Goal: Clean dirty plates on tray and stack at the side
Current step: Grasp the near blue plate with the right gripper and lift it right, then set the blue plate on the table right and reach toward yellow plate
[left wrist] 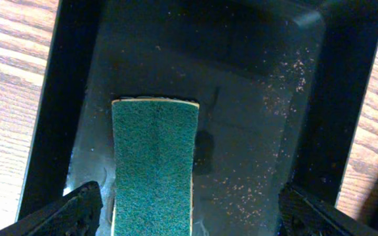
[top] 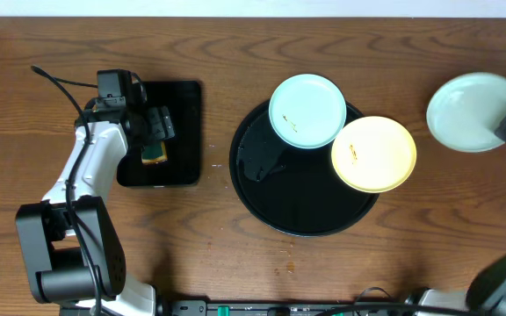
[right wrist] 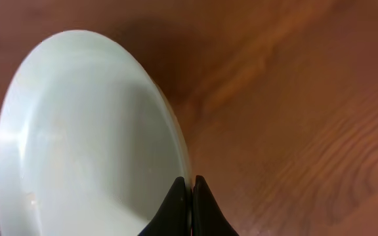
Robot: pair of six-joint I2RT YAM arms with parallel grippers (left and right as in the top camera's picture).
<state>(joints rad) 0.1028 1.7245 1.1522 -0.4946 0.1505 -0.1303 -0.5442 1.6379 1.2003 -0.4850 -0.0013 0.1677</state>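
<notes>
Fingers (right wrist: 173,208) of the right gripper (right wrist: 190,187) are pinching a mint plate (right wrist: 77,144) by its rim, well right of the round tray (top: 271,197) carrying a second mint plate (top: 307,110) and a yellow plate (top: 374,154), while the left gripper (left wrist: 195,210) is hanging wide over a sponge (left wrist: 153,164).

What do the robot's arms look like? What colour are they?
The left arm has white links, chunky black joints and a thin black cable. The right arm has white links and black joints too. Both end in black fingers, pointed on the right.
</notes>
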